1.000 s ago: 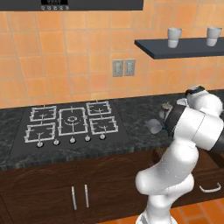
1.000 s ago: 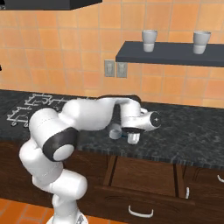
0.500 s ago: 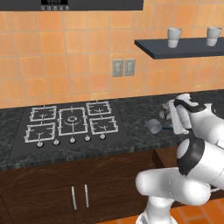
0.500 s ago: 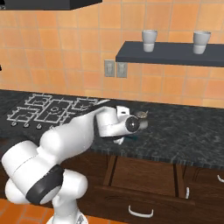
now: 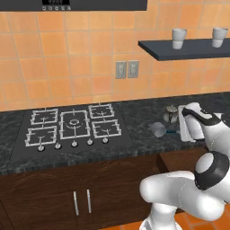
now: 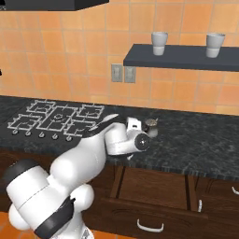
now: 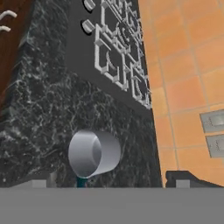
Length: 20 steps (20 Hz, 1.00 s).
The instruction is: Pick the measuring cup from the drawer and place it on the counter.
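The measuring cup [image 7: 94, 153], pale grey with a teal handle [image 7: 81, 182], lies on the black speckled counter [image 7: 39, 109] and looks tipped on its side. In the left base view the measuring cup [image 5: 158, 129] sits right of the hob, with its handle pointing at my hand. My gripper [image 7: 111, 180] is open. Its fingertips [image 7: 181, 178] stand apart just short of the cup and touch nothing. From the left base view my gripper [image 5: 183, 129] hovers to the right of the cup. The drawer [image 6: 154, 184] stands pulled open below the counter edge.
A small silver lidded pot [image 5: 170, 114] stands just behind the cup, close to my hand. The gas hob [image 5: 72, 126] is to the left. A wall shelf [image 5: 188, 47] carries two handleless cups. Double cabinet doors [image 5: 81, 202] are under the hob.
The arm has folded lower, its elbow dropping in front of the cabinets. The hand has sunk slightly beside the cup and stays open. The cup has not moved.
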Available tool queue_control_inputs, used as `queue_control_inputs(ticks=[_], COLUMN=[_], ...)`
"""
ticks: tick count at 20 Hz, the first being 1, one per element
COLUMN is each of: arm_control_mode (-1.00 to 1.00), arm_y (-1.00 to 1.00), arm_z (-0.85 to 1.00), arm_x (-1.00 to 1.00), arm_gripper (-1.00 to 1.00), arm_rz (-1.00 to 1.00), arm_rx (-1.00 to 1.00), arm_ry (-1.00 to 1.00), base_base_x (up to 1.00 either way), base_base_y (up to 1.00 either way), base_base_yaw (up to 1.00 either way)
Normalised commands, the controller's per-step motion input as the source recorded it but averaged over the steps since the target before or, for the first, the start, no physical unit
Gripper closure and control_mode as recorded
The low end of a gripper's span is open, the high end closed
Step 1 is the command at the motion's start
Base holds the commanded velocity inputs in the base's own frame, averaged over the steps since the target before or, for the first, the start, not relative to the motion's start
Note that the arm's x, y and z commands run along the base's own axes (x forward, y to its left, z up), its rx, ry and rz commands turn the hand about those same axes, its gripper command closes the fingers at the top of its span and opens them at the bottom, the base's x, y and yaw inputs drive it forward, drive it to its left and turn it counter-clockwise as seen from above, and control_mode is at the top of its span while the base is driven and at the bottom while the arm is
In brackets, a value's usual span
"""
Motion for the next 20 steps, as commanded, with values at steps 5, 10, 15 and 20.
queue_control_inputs(ticks=[5,10,15,20], arm_control_mode=[-1.00,-1.00,-1.00,-1.00], arm_y=[-0.60,-0.60,-0.58,-0.57], arm_z=[0.00,0.00,0.00,0.00], arm_x=[-0.26,-0.35,-0.37,-0.25], arm_gripper=[-1.00,-1.00,-1.00,-1.00], arm_rz=[0.00,0.00,0.01,0.00], arm_rx=[0.10,0.09,0.09,0.09], arm_ry=[-0.03,-0.05,-0.05,-0.02], base_base_x=[0.00,0.00,0.00,0.00], base_base_y=[0.00,0.00,0.00,0.00], base_base_yaw=[0.00,0.00,0.00,0.00])
